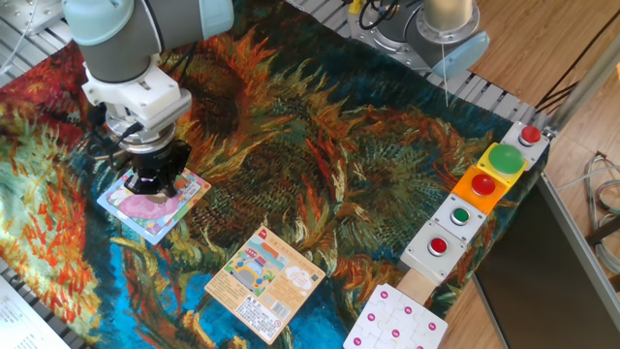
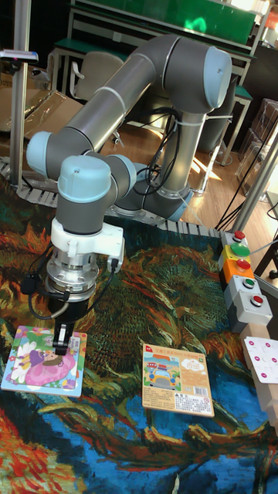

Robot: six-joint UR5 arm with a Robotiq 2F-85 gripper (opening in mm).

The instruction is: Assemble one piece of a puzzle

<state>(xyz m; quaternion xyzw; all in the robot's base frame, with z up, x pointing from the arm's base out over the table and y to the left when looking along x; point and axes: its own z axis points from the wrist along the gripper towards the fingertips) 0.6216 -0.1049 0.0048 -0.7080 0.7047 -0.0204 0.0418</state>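
The puzzle [image 1: 145,206] [image 2: 38,361] is a flat square with a pink-purple figure and a light-blue rim, lying on the patterned cloth at the left. My gripper [image 1: 156,181] [image 2: 66,340] hangs straight down just above the puzzle's right-hand part. Its dark fingers [image 2: 60,336] are closed together and I see nothing held between them. I cannot make out the piece as a separate thing: the gripper hides that part of the puzzle.
An orange printed card [image 1: 263,281] [image 2: 177,379] lies to the right of the puzzle. A white board with pink dots [image 1: 397,320] sits at the front right. A row of button boxes [image 1: 475,199] [image 2: 243,285] lines the right edge of the cloth.
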